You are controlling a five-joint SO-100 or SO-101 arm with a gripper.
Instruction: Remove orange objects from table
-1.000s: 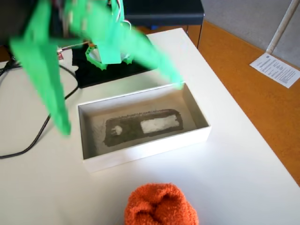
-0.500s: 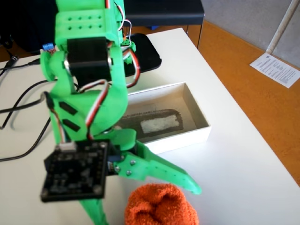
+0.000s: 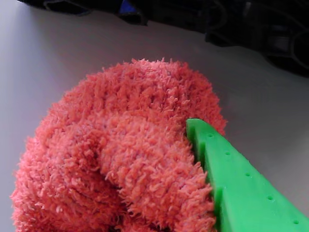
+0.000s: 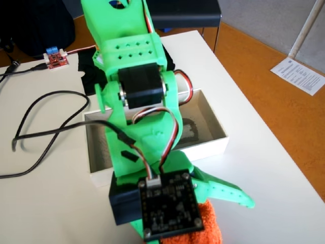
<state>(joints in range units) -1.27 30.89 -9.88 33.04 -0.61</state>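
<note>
The orange ball (image 3: 120, 145) of fuzzy cloth fills most of the wrist view. My gripper (image 3: 149, 159) has its green finger (image 3: 231, 179) pressed into the ball's right side. The other finger is hidden behind the ball. In the fixed view the ball (image 4: 208, 230) shows at the bottom edge, in front of the white box. My gripper (image 4: 218, 216) closes on it from above, with one green finger (image 4: 228, 192) angled out to the right. The white table (image 4: 254, 132) lies under the ball. I cannot tell whether the ball touches the table.
A white shallow box (image 4: 216, 145) stands just behind the gripper, largely hidden by the green arm (image 4: 132, 76). Black cables (image 4: 45, 129) run across the table's left. A small red circuit board (image 4: 56, 60) lies at the back left. The table's right edge (image 4: 284, 157) is close.
</note>
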